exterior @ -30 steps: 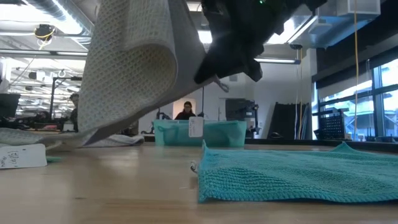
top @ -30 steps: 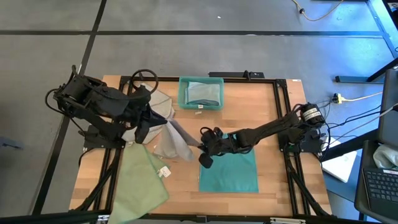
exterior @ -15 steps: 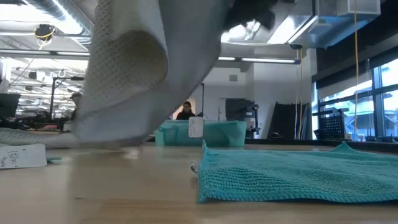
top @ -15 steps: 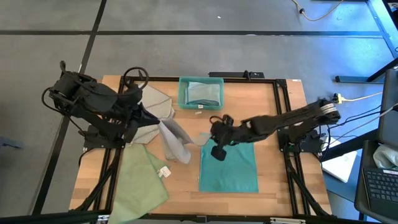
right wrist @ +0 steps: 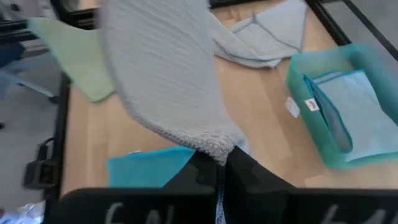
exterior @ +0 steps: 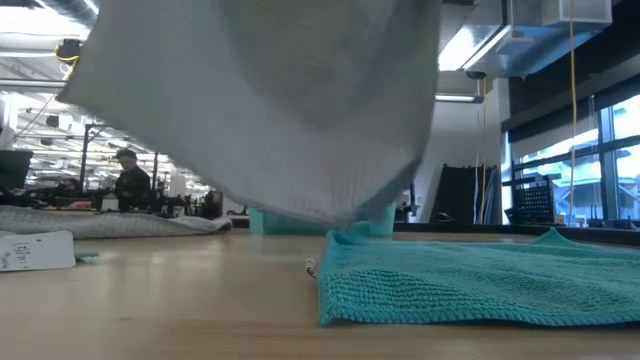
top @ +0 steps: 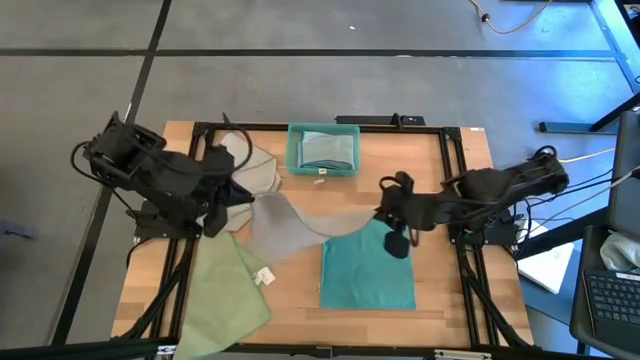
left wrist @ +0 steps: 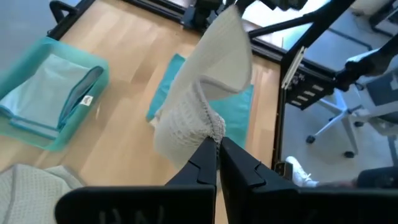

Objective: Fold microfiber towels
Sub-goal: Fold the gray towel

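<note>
High view, waffle-weave grey towel (top: 300, 222) stretched, sagging, both claws, left claw (top: 243, 197), right claw (top: 383, 209), apparently clenched on its corners.

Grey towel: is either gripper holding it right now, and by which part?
Both are. The left gripper is shut on one corner of the grey towel, the right gripper on the opposite corner, stretching it between them above the table.

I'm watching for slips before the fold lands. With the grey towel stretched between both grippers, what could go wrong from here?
1. The grey towel sags low between the left gripper and right gripper; it may drag across the teal towel and rumple it.
2. Each gripper pinches only a corner, so a corner could slip free.
</note>
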{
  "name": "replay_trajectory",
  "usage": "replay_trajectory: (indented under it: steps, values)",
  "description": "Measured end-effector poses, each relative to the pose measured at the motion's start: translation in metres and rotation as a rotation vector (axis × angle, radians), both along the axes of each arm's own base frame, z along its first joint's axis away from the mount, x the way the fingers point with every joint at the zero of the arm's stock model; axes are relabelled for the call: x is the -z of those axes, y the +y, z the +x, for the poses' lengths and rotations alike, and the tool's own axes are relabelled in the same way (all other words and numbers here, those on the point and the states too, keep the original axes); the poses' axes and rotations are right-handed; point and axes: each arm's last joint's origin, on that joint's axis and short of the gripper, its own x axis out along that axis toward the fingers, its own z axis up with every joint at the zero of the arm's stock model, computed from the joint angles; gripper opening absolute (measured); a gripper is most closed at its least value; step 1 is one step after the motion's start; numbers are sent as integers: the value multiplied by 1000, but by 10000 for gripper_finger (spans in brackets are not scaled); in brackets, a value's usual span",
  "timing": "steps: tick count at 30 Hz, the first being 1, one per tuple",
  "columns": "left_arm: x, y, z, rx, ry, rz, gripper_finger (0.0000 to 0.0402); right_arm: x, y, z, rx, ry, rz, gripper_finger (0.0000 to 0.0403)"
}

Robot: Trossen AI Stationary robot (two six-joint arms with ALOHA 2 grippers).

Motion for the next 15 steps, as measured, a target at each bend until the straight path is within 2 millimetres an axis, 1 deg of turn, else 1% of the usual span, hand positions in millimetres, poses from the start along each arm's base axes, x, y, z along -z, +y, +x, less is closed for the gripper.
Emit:
replay_trajectory:
  steps: [4,8,11,13,15]
  values:
    - [6,-6,8,12,45,24,0,-13,2,-12,-7,14,-29,2]
    - [13,-7,12,-4,97,55,0,-31,-2,-23,56,-15,-103,2]
    - [13,-6,12,-47,90,90,0,-43,-5,-32,86,-21,-163,3]
    - [12,-4,13,-87,71,139,0,-45,-8,-38,102,2,-197,3]
    - [12,-2,13,-126,53,188,0,-41,-10,-42,97,67,-223,3]
